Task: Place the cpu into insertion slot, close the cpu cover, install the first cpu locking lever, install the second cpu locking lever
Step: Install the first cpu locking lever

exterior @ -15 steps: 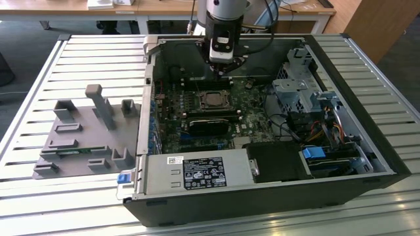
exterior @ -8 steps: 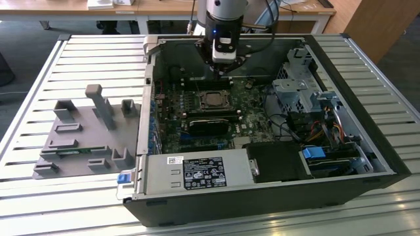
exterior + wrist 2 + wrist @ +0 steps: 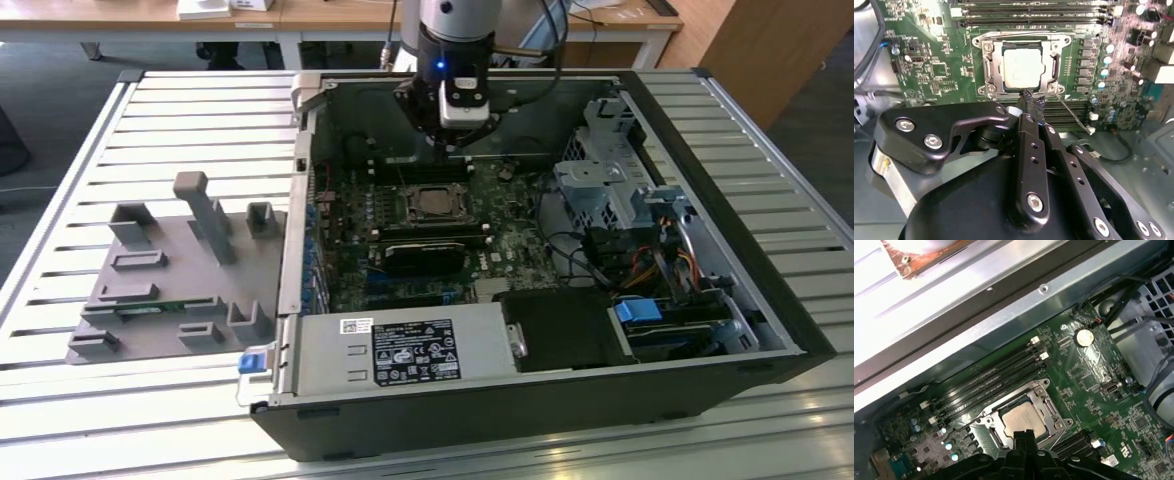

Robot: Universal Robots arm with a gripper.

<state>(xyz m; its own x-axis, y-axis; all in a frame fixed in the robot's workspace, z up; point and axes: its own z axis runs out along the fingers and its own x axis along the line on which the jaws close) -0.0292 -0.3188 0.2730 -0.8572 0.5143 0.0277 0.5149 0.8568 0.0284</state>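
Inside the open computer case (image 3: pixel 747 330), on the slatted tabletop (image 3: pixel 174 110): green motherboard (image 3: pixel 939 75), lying flat and reached from above.

Item 1, cpu (image 3: pixel 1023 67): seated in the insertion slot (image 3: pixel 1021 44), silver top facing up and level with the board. The placing step looks done.

Item 2, cpu cover (image 3: pixel 988 70): its metal frame lies down around the chip, which shows through the window. It appears closed.

Item 3, locking lever (image 3: pixel 1074 115): a thin wire running out from a socket corner across the memory slots (image 3: pixel 994 375). Judged unlatched, since it stands clear of the frame.

Item 4, end effector (image 3: pixel 1031 100): fingers drawn together with nothing visible between them, the tip poised just beside the socket edge, near the lever's root. The arm hangs near vertical over the board, wrist pointing straight down.

Item 5, grey fixture tray (image 3: pixel 160 300): well apart, beside the case at the exterior view's left.
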